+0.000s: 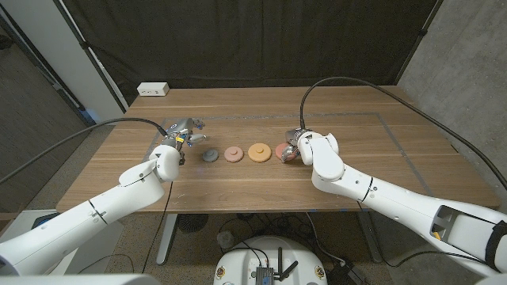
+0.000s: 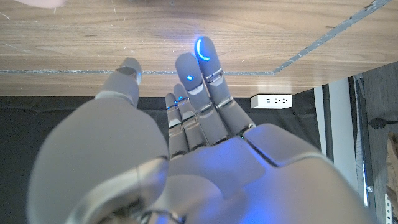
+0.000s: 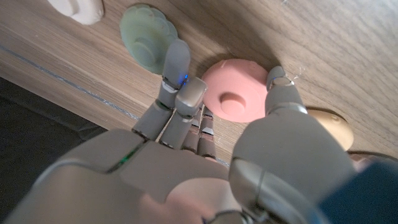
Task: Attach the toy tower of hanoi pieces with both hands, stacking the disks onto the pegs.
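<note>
Worktop: a brown wooden table (image 1: 238, 190) with a line of pale tape marked across it.
Disks: six round toy disks lie in a row near the middle of the worktop: a small grey-green disk (image 1: 210, 155), a pink disk (image 1: 233, 153), a tan-orange disk (image 1: 259, 151), a reddish disk (image 1: 283, 152), a green disk and a white disk.
Spacing: the disks sit a little apart from one another. The reddish one lies at the right hand.
Left hand: the white and grey left hand (image 1: 184, 132) is at the left end of the row, near the grey-green disk but apart from it. In the left wrist view its fingers (image 2: 205, 68) reach out straight and close together, the thumb apart to one side, holding nothing.
Right hand: the right hand (image 1: 296, 146) is at the reddish disk. In the right wrist view its fingers (image 3: 177, 78) and thumb are at the reddish disk (image 3: 233, 96); whether they touch it cannot be told.
Wall side: a white power strip (image 1: 153, 89) lies at the worktop's far left corner.
</note>
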### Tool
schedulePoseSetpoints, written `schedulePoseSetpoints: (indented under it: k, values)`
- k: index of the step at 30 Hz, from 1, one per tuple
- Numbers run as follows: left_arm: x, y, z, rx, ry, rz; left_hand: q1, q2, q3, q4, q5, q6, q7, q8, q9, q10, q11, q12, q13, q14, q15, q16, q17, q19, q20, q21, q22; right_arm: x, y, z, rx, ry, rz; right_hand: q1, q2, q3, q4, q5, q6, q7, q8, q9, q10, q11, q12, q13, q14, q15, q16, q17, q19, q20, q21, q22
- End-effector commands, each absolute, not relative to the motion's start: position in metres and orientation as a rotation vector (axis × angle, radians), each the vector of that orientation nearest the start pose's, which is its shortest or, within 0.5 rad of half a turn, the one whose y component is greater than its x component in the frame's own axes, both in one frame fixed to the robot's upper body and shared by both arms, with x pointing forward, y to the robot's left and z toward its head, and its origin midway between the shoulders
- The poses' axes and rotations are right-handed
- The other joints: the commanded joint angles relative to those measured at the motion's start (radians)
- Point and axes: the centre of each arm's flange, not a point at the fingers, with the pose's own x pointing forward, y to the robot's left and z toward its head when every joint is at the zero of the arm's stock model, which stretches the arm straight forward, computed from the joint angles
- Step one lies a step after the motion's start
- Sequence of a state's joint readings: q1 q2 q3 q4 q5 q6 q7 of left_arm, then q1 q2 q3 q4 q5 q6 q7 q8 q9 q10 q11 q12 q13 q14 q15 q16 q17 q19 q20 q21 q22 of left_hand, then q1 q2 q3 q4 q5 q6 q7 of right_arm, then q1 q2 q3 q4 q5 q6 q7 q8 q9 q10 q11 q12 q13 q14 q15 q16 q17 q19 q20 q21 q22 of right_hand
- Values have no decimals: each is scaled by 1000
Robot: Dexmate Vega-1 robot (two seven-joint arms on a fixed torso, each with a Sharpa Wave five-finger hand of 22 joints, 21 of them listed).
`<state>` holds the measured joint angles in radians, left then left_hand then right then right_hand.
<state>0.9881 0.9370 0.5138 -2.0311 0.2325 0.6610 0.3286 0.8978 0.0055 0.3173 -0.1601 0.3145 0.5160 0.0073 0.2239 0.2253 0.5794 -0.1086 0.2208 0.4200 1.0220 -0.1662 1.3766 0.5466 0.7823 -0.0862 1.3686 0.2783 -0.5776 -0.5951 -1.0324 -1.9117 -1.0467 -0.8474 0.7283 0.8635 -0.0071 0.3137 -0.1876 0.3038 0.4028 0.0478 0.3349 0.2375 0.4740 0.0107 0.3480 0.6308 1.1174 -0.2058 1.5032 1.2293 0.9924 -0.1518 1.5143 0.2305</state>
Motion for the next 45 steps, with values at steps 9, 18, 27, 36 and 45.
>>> schedulePoseSetpoints:
  k: [9, 18, 27, 36, 45]
  values:
    - [553, 295, -15, 1158, -386, 343, -1, 11, 4, -1, 5, 15, -3, 0, 6, 17, 3, 1, 5, 12, -54, 14, 3, -4, -120, 20, -10, 569, -103, -13, -1703, -102, 93, 40, 68, 47, 25, 21, 130, -116, 5, 3, 192, -175, -10, 2, 22, -12, 17, 3, 13, -67, 2, 1]
    - [553, 295, -15, 1157, -387, 344, -2, 11, 7, -2, 6, 16, -2, -2, 7, 20, 2, -2, 8, 13, -54, 18, 4, -8, -120, 32, -24, 559, -100, -6, -1718, -111, 90, 39, 68, 56, 25, 30, 135, -117, 5, 2, 198, -177, -13, 6, 27, -12, 23, 3, 16, -67, 3, 2]
    - [552, 294, -14, 1157, -391, 345, -4, 10, 9, -2, 7, 17, -3, -3, 8, 24, 3, -5, 6, 18, -54, 25, 11, -12, -120, 48, -31, 550, -98, -1, -1722, -128, 99, 38, 68, 65, 27, 39, 143, -119, 6, 2, 208, -176, -15, 10, 31, -12, 28, 3, 20, -68, 5, 2]
    - [553, 296, -17, 1151, -386, 347, -5, 9, 12, -3, 7, 20, -3, -4, 9, 25, 2, -6, 9, 12, -54, 21, 6, -14, -120, 61, -36, 545, -94, 0, -1714, -153, 110, 37, 69, 69, 27, 43, 144, -118, 5, 2, 211, -176, -17, 11, 33, -12, 30, 3, 22, -68, 6, 2]
    - [549, 300, -19, 1147, -389, 355, -6, 8, 15, -3, 8, 16, -1, -8, 9, 26, 2, -8, 10, 9, -54, 19, 3, -20, -120, 73, -48, 539, -88, -1, -1728, -192, 131, 36, 68, 74, 27, 46, 147, -119, 5, 2, 212, -175, -19, 14, 36, -12, 32, 3, 23, -68, 6, 2]
